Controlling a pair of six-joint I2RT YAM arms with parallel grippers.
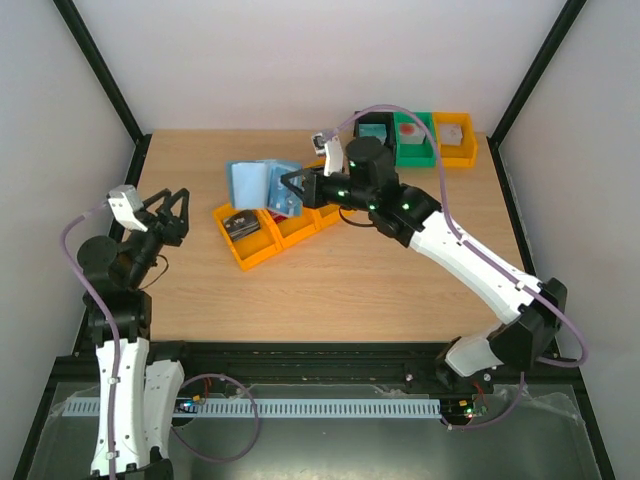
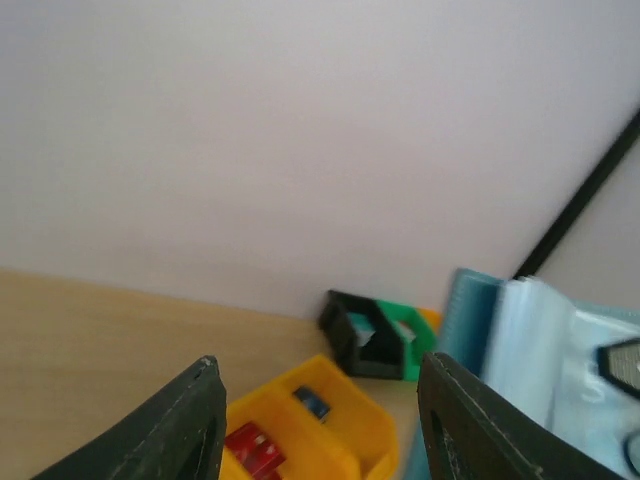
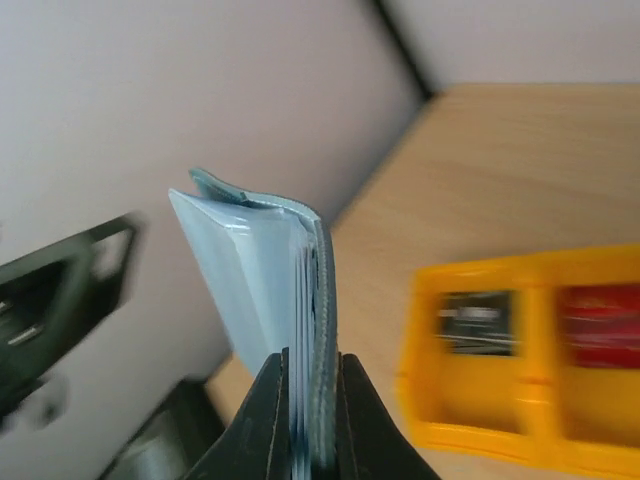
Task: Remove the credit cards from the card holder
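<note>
Credit cards are out in the yellow tray (image 1: 262,252), so let's sweep across. Far left, the left gripper (image 1: 170,195) hovers over the surface, jaws parted, nothing between them. On to the tray: dark card (image 1: 240,223) in the left compartment, red card (image 3: 600,325) beside it, blue card (image 2: 313,402) one further. Just behind, the light-blue card holder (image 1: 255,182) is held up on edge, the right gripper (image 3: 303,365) with jaws clamped tight on it. Back right, a green bin (image 1: 415,140).

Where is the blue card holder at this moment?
The card holder is left of centre in the top view, just behind the yellow tray, clamped in the right gripper.
</note>
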